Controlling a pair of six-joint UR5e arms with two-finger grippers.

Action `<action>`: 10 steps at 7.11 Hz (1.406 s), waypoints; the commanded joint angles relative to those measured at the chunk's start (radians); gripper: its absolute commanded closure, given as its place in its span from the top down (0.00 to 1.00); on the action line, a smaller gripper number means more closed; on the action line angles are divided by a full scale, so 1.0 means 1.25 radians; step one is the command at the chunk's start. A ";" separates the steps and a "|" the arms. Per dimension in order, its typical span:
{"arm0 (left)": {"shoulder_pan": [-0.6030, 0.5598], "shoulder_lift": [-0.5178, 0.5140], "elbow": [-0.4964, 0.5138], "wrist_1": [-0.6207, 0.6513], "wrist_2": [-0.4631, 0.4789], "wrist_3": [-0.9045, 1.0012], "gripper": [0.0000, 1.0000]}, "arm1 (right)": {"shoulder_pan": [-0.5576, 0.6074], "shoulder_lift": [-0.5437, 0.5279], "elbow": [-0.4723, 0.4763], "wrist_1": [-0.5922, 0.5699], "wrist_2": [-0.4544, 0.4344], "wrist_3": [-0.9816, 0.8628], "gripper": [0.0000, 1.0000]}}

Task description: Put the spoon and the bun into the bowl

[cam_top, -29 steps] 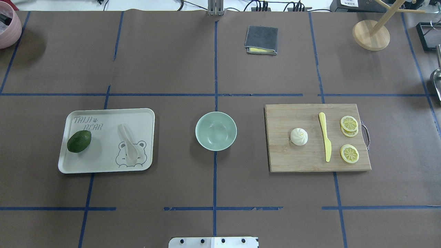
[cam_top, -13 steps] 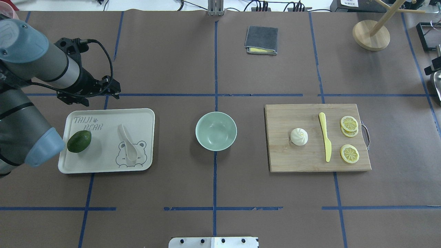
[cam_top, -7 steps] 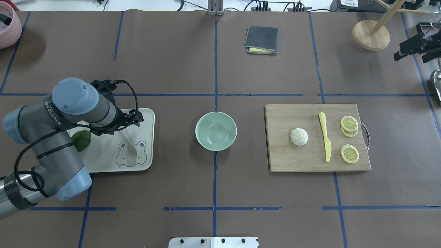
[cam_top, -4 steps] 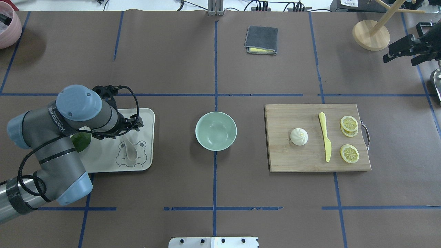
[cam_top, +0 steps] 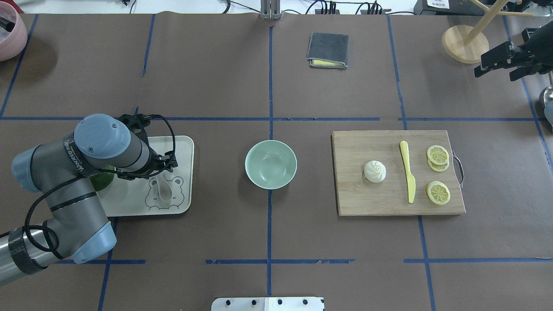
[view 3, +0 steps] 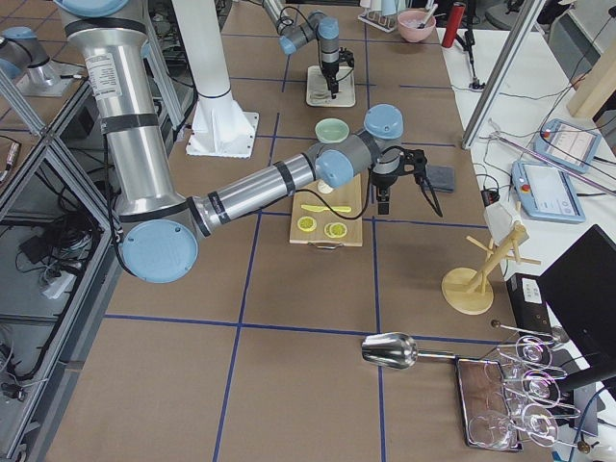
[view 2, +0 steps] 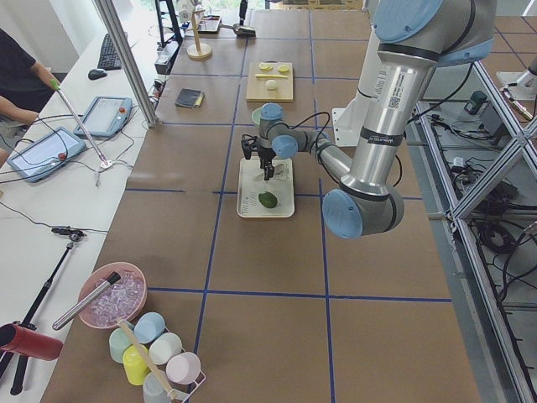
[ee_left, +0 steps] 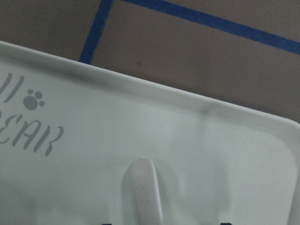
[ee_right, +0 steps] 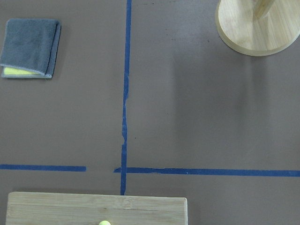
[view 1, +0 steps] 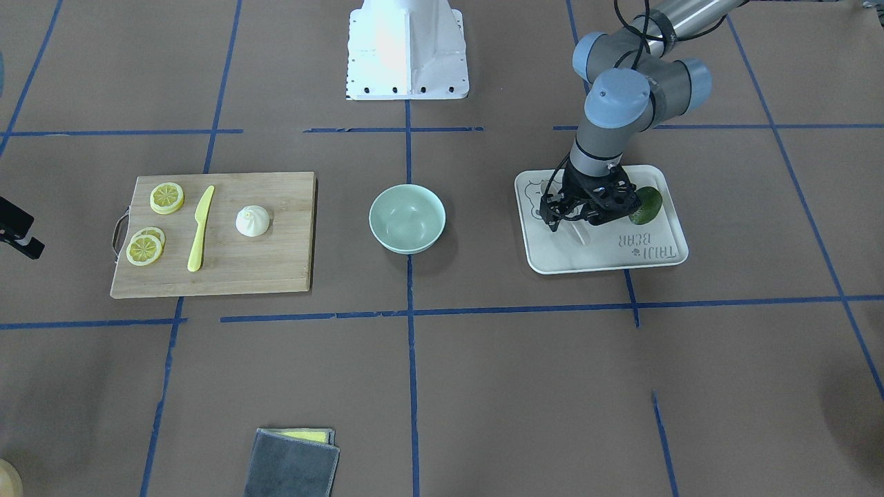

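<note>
The off-white spoon [cam_top: 164, 192] lies on the bear tray [cam_top: 181, 147], scoop toward me. Its handle shows in the left wrist view [ee_left: 145, 187]. My left gripper [view 1: 579, 222] is low over the tray, open, with its fingers on either side of the handle. The white pleated bun [cam_top: 375, 171] sits on the wooden cutting board [cam_top: 380, 203]. The mint-green bowl [cam_top: 271, 164] stands empty at the table's centre, between tray and board. My right gripper [cam_top: 497, 65] is open and empty, far back right, well away from the bun.
A green avocado [view 1: 646, 205] lies on the tray beside my left wrist. A yellow knife [cam_top: 407, 172] and lemon slices [cam_top: 438, 192] share the board. A folded grey cloth [cam_top: 328, 49], a wooden stand [cam_top: 465, 43] and a pink bowl [cam_top: 8, 34] stand at the back.
My left arm has swung in from the left and dropped over the tray onto the spoon's handle. My right gripper has come in at the far right and edged left.
</note>
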 commanded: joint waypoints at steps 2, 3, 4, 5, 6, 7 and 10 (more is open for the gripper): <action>0.000 0.001 -0.003 0.000 0.000 0.000 0.13 | -0.008 0.004 0.000 0.000 -0.002 0.007 1.00; -0.001 0.002 -0.010 0.000 0.000 0.001 0.00 | -0.020 0.007 0.001 0.001 -0.004 0.016 1.00; -0.006 0.002 -0.026 0.008 -0.001 0.001 0.00 | -0.031 0.013 0.001 0.001 -0.007 0.026 1.00; -0.011 0.003 -0.060 0.041 -0.002 0.005 0.00 | -0.063 0.014 0.007 0.001 -0.025 0.064 1.00; -0.012 -0.004 -0.096 0.096 -0.002 0.006 0.00 | -0.113 0.013 0.027 0.001 -0.081 0.107 1.00; -0.036 -0.010 -0.110 0.111 -0.002 0.006 0.00 | -0.163 0.010 0.043 0.002 -0.099 0.162 1.00; -0.085 -0.065 -0.112 0.106 -0.007 -0.029 0.00 | -0.382 0.030 0.077 0.027 -0.266 0.339 1.00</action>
